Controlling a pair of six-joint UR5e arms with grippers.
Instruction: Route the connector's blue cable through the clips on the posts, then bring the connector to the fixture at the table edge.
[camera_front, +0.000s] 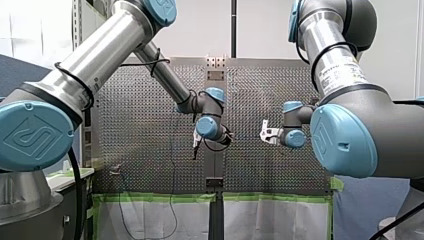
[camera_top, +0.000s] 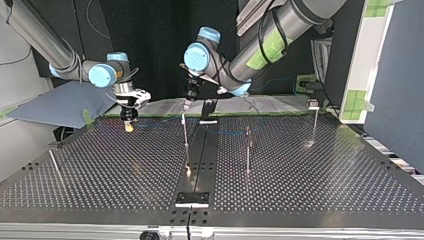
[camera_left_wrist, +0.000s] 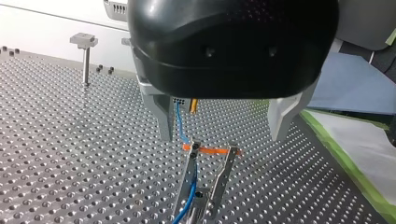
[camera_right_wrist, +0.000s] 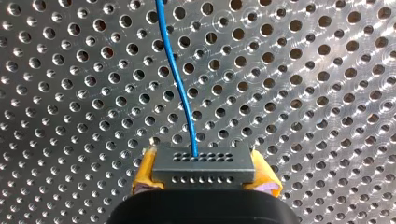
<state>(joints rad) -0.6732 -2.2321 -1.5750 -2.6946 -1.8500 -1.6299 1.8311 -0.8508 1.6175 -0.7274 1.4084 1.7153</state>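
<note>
Connector gripped, blue cable trailing into a forked clip.
The connector (camera_right_wrist: 203, 165), a small grey block with two rows of pin holes, sits level in my right pincer (camera_right_wrist: 204, 173), over the worktop's (camera_top: 100, 170) 10 o'clock area in the top view. The blue cable (camera_right_wrist: 180, 88), thin and gently curved, leaves one hole in its face. In the left wrist view the cable drops along one prong of an upright forked metal clip (camera_left_wrist: 222, 175), which has an orange band across its tips. Thin posts stand upright: a centre post (camera_top: 185, 131) and a second post (camera_top: 247, 147) at its 3 o'clock. A black fixture plate (camera_top: 192, 199) lies at the 6 o'clock edge.
</note>
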